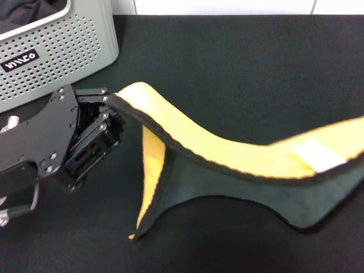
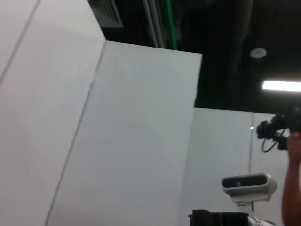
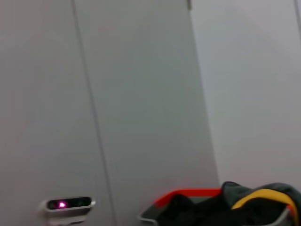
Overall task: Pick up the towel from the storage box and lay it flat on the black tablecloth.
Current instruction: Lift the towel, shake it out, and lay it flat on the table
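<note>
The towel [image 1: 227,153] hangs stretched above the black tablecloth [image 1: 227,57], yellow face up and grey-green face underneath, with black edging. Its white label [image 1: 318,154] is near the right end. My left gripper [image 1: 111,105] is shut on the towel's left corner, just in front of the storage box [image 1: 57,51]. The towel's right end runs out of the head view, and what holds it there is hidden. A lower corner droops toward the cloth. My right gripper shows in no view.
The light grey perforated storage box stands at the back left with dark fabric inside. The left wrist view shows white wall panels and ceiling. The right wrist view shows a wall and a far-off red-rimmed bin [image 3: 188,194] of dark and yellow fabric.
</note>
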Robot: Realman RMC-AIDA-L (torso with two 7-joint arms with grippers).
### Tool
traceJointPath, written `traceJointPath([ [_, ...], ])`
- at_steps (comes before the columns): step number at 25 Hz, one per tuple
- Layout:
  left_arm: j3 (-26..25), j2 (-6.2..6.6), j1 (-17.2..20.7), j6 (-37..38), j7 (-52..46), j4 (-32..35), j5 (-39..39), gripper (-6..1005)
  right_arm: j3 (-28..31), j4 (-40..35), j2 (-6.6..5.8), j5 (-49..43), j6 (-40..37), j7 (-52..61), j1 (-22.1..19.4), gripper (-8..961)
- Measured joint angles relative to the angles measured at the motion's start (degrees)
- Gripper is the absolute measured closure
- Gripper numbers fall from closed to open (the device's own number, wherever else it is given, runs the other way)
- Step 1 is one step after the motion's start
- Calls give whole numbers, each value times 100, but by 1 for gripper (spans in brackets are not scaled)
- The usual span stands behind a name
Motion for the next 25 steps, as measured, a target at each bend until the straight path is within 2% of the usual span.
traceJointPath([
  [2,-8,-62,104,71,-306,252,80,969,317,-53,28,158,351,198,-90,947],
  [8,-61,-183,266,83,-437,247,137,969,448,-6,99,31,475,308,-327,947],
  [11,-68,-182,366,164,-445,176,182,969,321,106,103,-207,514,333,-436,947],
  [15,-281,-141,405,659,-465,-130,181,969,111,143,100,-547,556,494,-537,947],
  [18,-464,-130,497,826,-501,-323,201,969,-65,162,89,-515,589,584,-630,947],
  [25,-524,-69,746,1091,-509,-317,292,968,-452,-25,68,-432,629,877,-662,946],
])
